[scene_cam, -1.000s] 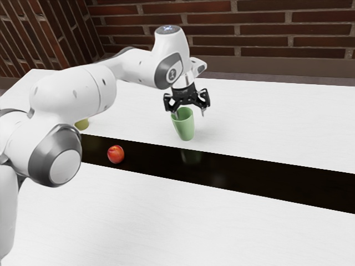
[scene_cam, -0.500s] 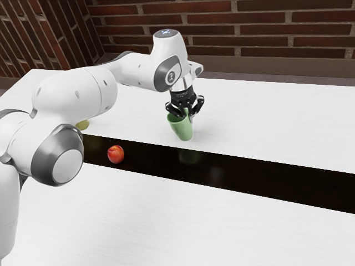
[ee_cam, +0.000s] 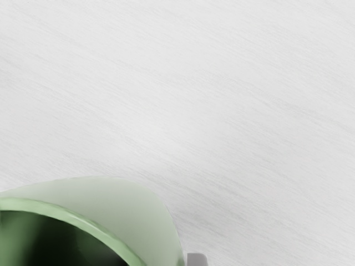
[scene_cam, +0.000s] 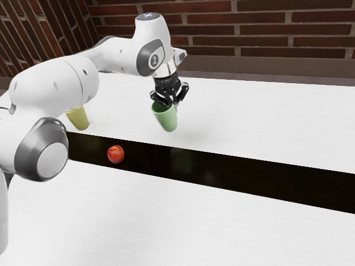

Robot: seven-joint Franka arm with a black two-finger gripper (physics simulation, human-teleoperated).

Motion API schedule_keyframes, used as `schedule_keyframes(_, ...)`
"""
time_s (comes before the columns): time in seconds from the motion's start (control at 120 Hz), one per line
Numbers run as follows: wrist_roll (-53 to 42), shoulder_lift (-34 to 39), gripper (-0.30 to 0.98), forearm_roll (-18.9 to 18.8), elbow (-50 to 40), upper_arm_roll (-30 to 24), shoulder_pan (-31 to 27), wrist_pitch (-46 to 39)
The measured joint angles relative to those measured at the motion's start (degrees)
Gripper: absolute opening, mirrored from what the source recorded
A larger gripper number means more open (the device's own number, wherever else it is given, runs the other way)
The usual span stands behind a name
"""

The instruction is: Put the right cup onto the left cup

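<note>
My gripper [scene_cam: 175, 104] is shut on the right-hand wall of the green cup [scene_cam: 165, 118], near the rim, in the exterior view. The cup hangs slightly tilted, its mouth up. At the wrist view's lower edge, the green cup [ee_cam: 127, 208] looms large with its dark inside showing, and a grey fingertip [ee_cam: 197, 260] touches or nearly touches its outer side. Toward the exterior view's left stands the yellow-green cup [scene_cam: 79, 119], its upper part partly behind the arm.
A red, round fruit [scene_cam: 116, 154] lies on the black strip [scene_cam: 233, 175] that crosses the white table [scene_cam: 266, 122]. A brick wall [scene_cam: 266, 33] rises behind the table.
My fingers have closed on the green cup's wall. Cup and gripper have since moved up and toward the exterior view's left, and the arm uncovers more of the yellow-green cup.
</note>
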State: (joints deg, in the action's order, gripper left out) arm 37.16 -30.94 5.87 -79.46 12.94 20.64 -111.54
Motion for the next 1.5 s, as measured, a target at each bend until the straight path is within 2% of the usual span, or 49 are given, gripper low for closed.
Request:
schedule_keyframes(0.175,0.5,10.4,-0.09,-2.3,-7.3,0.0,-7.5,3.8)
schedule_keyframes(0.35,0.7,12.4,-0.09,-4.8,-6.7,0.0,-15.4,6.6)
schedule_keyframes(0.542,0.2,8.8,-0.09,-5.9,0.6,0.0,-20.7,9.6)
schedule_keyframes(0.8,-0.6,7.3,-0.10,-5.9,2.0,0.1,-26.5,11.8)
schedule_keyframes(0.975,-1.1,3.4,-0.10,-5.9,6.4,0.2,-28.0,12.6)
schedule_keyframes(1.5,-2.6,-10.4,-0.10,-5.5,27.2,-0.4,-32.4,17.9)
